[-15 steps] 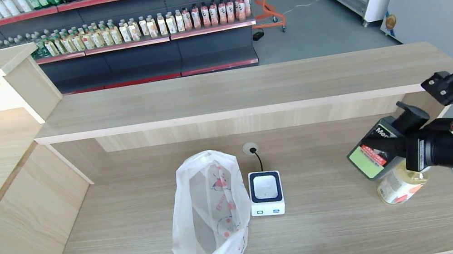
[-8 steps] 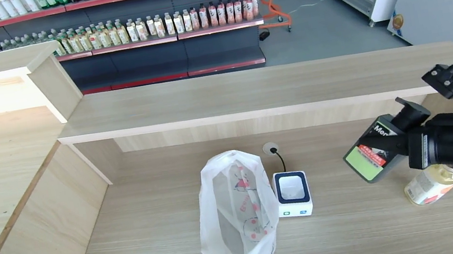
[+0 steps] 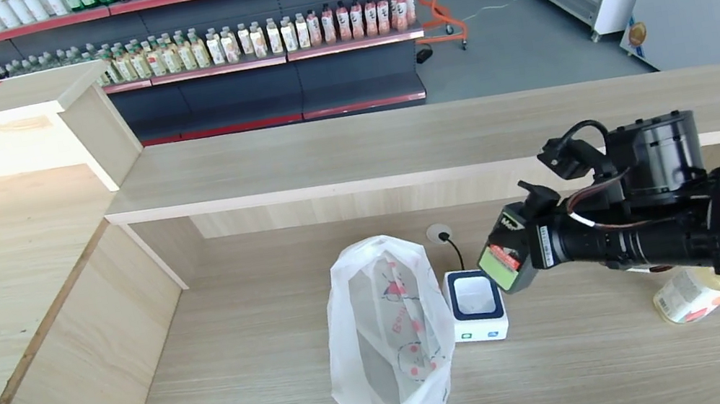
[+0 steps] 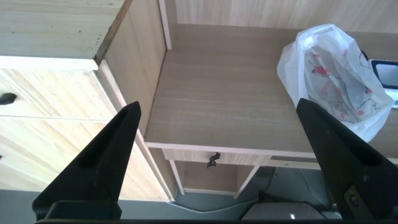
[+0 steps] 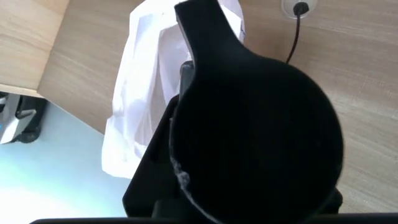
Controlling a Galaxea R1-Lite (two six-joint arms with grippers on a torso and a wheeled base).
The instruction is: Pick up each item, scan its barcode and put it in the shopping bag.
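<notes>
My right gripper (image 3: 522,242) is shut on a dark container (image 3: 506,261) with a green and red label, held tilted just above the right side of the white barcode scanner (image 3: 476,303). In the right wrist view the container's black round base (image 5: 255,130) hides most of the scene, with the white shopping bag (image 5: 140,112) behind it. The bag (image 3: 390,339) stands open on the counter, touching the scanner's left side. A pale yellow bottle (image 3: 693,294) lies on the counter at the far right. My left gripper (image 4: 224,162) hangs open above the counter's front edge, apart from the bag (image 4: 336,71).
The wooden counter (image 3: 270,363) has a raised ledge (image 3: 394,145) at the back and a side wall on the left. The scanner's cable runs to a round port (image 3: 439,232). Store shelves and freezers stand far behind.
My right arm has carried the container leftward from above the bottle to beside the scanner. The head camera has shifted, so the bag and scanner sit further right in the picture.
</notes>
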